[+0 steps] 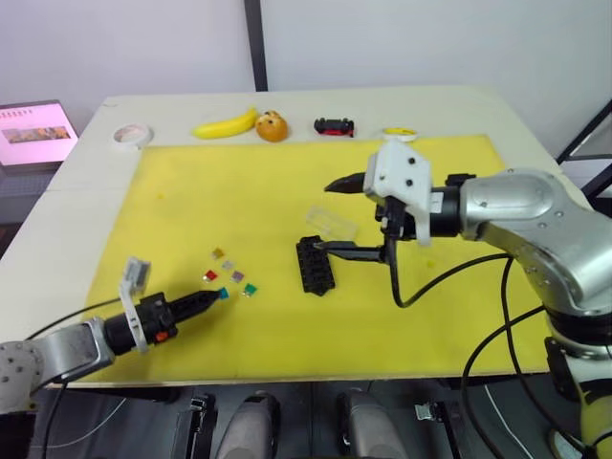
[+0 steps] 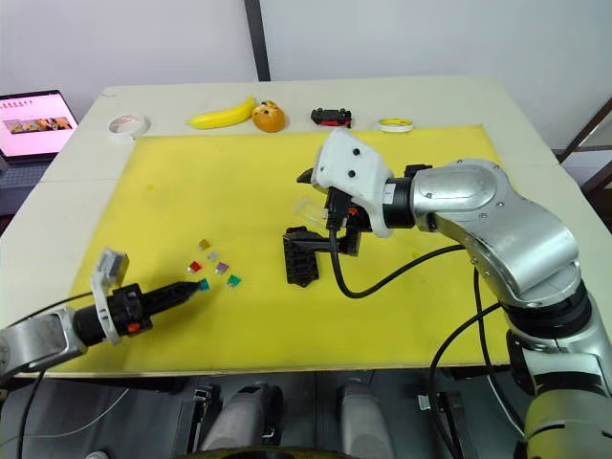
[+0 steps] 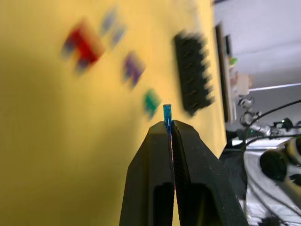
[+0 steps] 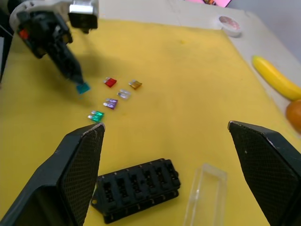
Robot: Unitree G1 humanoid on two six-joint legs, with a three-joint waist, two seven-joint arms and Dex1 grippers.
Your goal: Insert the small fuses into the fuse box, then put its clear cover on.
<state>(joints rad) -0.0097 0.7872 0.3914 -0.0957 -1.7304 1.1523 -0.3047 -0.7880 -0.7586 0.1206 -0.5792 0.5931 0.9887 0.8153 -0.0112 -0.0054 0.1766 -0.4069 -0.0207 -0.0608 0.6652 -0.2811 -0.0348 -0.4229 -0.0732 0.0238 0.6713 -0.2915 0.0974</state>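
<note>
The black fuse box (image 1: 316,265) lies on the yellow mat (image 1: 239,182) near its middle, slots up. The clear cover (image 1: 332,223) rests just behind it. My right gripper (image 1: 322,217) hovers open over the box and cover, fingers (image 4: 80,165) spread wide with nothing between them. Loose small fuses sit left of the box: red (image 4: 110,82), tan (image 4: 135,84), grey (image 4: 123,94), purple (image 4: 110,103) and green (image 4: 96,116). My left gripper (image 3: 168,125), low at the mat's front left, is shut on a teal fuse (image 3: 167,113) close beside the loose ones.
Along the table's back edge lie a tape roll (image 1: 131,136), a banana (image 1: 226,124), an orange (image 1: 272,126), a black-and-red toy car (image 1: 334,126) and a small yellow-lidded disc (image 1: 399,134). A lit screen (image 1: 33,129) stands off the table's left.
</note>
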